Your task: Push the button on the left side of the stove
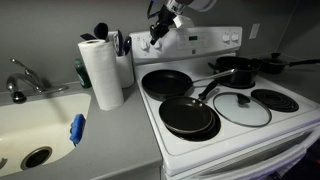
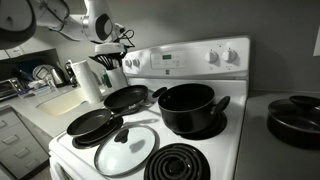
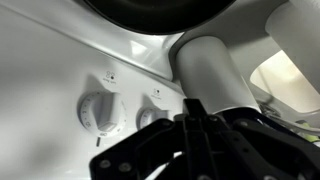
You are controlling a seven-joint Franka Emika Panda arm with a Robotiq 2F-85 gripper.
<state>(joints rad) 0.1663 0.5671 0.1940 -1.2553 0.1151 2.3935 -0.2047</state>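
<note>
The white stove (image 1: 262, 128) has four coil burners and a raised back panel (image 1: 205, 44) with round white knobs; it also shows in an exterior view (image 2: 190, 60). My gripper (image 1: 157, 36) hangs at the left end of that panel, just in front of it, and it also shows in an exterior view (image 2: 110, 56). In the wrist view the black fingers (image 3: 195, 122) are pressed together with nothing between them, close to two left knobs (image 3: 100, 110) on the panel (image 3: 50, 70). No separate button can be made out.
Two black frying pans (image 1: 165, 82) (image 1: 188, 115), a glass lid (image 1: 242, 108) and a black pot (image 1: 235, 68) sit on the stovetop. A paper towel roll (image 1: 101, 72) and a utensil holder (image 1: 122, 45) stand left of the stove, beside the sink (image 1: 35, 125).
</note>
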